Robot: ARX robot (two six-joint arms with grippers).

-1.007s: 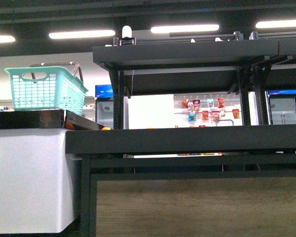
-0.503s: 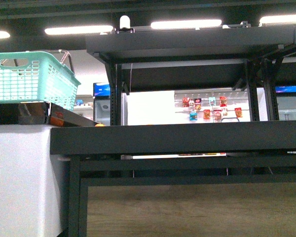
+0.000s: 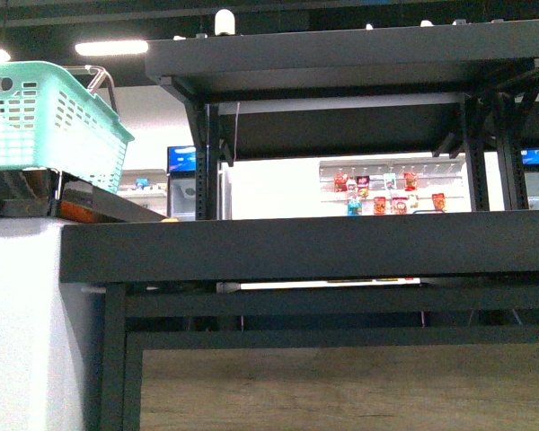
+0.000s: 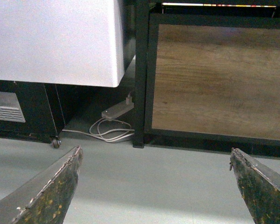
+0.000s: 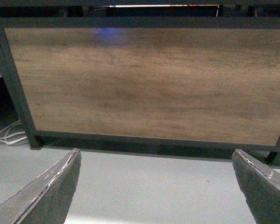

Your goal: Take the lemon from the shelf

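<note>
The black metal shelf [image 3: 323, 247] fills the front view, its wide tray edge-on at eye height with an upper tier [image 3: 359, 63] above. No lemon shows in any view. A small orange bit [image 3: 169, 218] peeks over the tray's left end. Neither arm appears in the front view. My left gripper [image 4: 156, 161] is open low over the grey floor, facing the shelf's wood-panelled base [image 4: 219, 79]. My right gripper [image 5: 156, 161] is open too, empty, before the same wood panel [image 5: 149, 79].
A teal plastic basket [image 3: 45, 117] sits on a white counter [image 3: 27, 314] left of the shelf. A power strip and white cables [image 4: 114, 126] lie on the floor between counter and shelf post [image 4: 141, 74]. Packaged goods [image 3: 386, 193] hang far behind.
The front view has shifted: the shelf and basket have slid left and look larger and closer. The tray edge now sits a little higher relative to the frame.
</note>
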